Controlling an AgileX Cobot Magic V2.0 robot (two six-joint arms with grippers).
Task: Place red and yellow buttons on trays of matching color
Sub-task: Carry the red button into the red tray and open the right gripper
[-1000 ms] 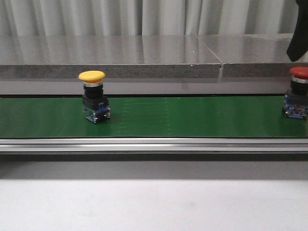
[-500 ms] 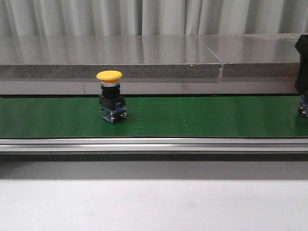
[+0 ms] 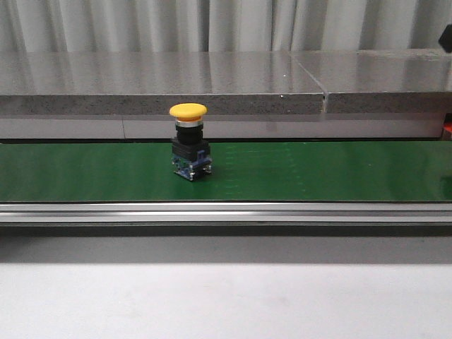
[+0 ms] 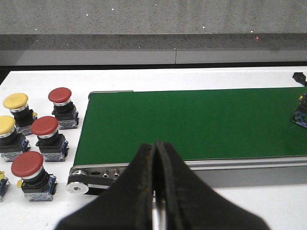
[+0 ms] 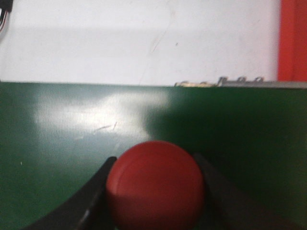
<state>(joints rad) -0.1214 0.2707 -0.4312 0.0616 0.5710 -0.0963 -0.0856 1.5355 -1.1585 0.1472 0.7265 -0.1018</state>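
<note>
A yellow button (image 3: 189, 142) stands upright on the green belt (image 3: 318, 173), left of middle. The right gripper (image 5: 156, 191) clasps a red button (image 5: 156, 184) above the belt (red tray (image 5: 292, 40) nearby); the left gripper (image 4: 155, 191) is pressed together, empty, near spare buttons (image 4: 45, 139).

We see the left gripper (image 4: 154, 191) with fingers pressed together, holding nothing. The right gripper (image 5: 156, 191) has its fingers (image 5: 98, 184) clamped around a red button (image 5: 156, 184).
</note>
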